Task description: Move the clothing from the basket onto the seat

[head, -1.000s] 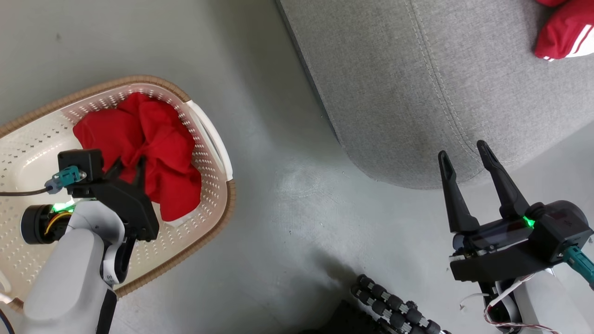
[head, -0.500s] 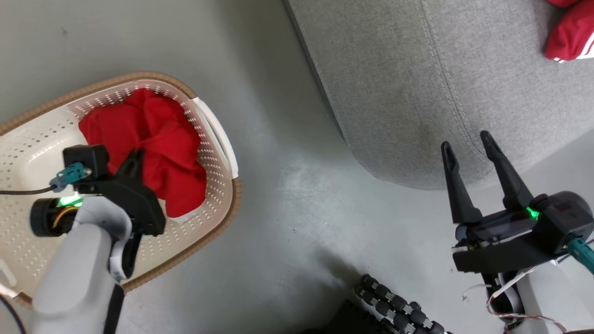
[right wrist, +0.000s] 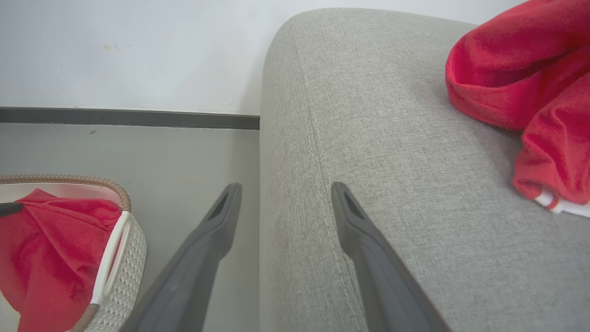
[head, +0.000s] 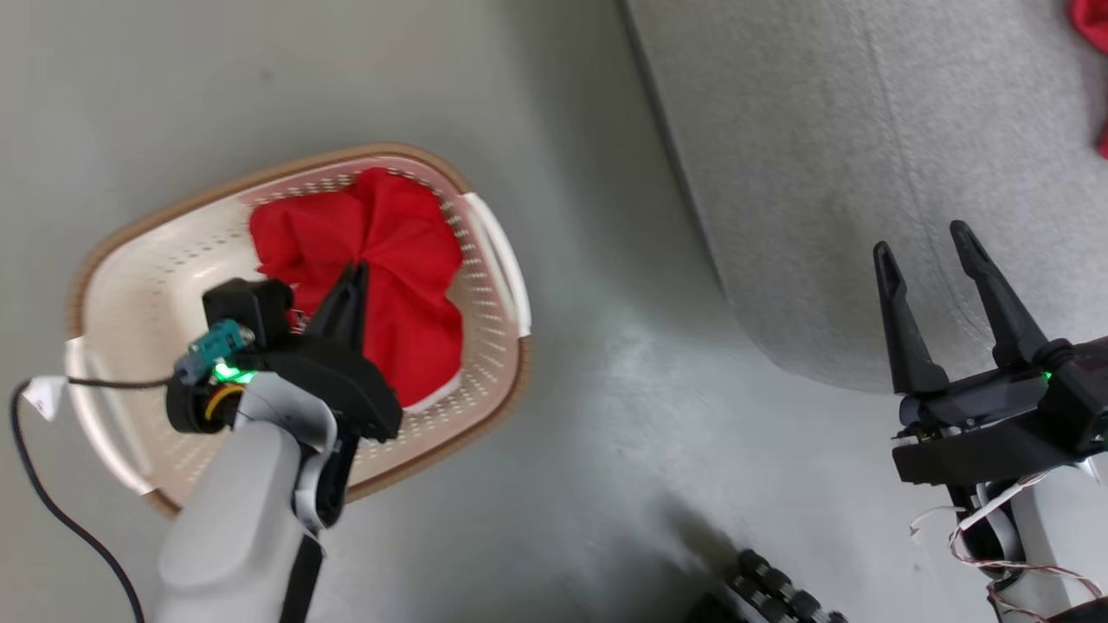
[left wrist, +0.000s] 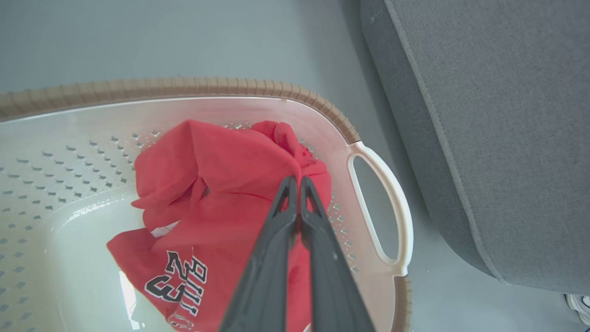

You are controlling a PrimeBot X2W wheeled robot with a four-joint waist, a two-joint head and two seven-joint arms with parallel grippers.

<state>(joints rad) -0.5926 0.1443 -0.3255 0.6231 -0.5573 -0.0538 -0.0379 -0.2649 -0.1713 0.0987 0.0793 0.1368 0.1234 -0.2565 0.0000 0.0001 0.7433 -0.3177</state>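
While the left gripper [head: 353, 277] pinches clothing [head: 402, 229] in the basket [head: 130, 294] on grey floor [head: 606, 389], the right gripper [head: 922, 240] gapes by the seat [head: 822, 173].

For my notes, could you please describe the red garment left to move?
Beside the large grey seat stands an oval cream basket with a brown rim. The crumpled red garment lies inside it, pinched by the shut left tool. Unlike the red clothing on the seat, it shows a black-and-white number print.
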